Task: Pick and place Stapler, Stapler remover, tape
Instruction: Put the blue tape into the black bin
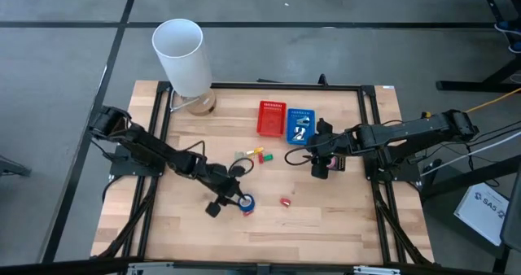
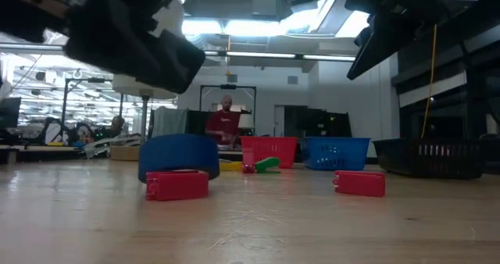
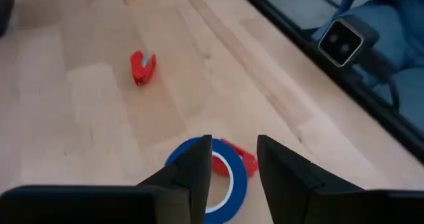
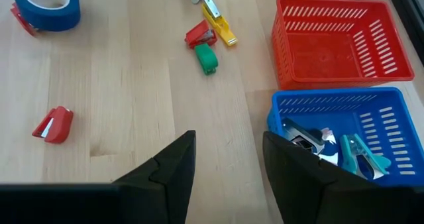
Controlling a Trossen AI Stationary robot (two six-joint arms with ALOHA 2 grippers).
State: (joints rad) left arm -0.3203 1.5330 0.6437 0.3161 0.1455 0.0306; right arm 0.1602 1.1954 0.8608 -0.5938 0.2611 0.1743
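Observation:
A blue roll of tape (image 3: pixel 222 187) lies flat on the wooden table, with a small red piece (image 3: pixel 244 159) against it. My left gripper (image 3: pixel 233 174) hangs open just above the roll, clear of it in the low view (image 2: pixel 129 33). A red clawed piece (image 3: pixel 142 67) lies alone farther right on the table. Small red, yellow and green stapler-like pieces (image 4: pixel 209 35) lie together near the middle. My right gripper (image 4: pixel 228 164) hovers open above the table beside the blue basket (image 4: pixel 391 128), with nothing between its fingers.
A red basket (image 1: pixel 272 118) and the blue basket (image 1: pixel 299 126), which holds a few tools (image 4: pixel 331 144), stand at the far middle. A tall white cylinder (image 1: pixel 183 55) stands at the far left corner. A black frame (image 1: pixel 370 145) edges the table. A person (image 2: pixel 225 123) sits beyond it.

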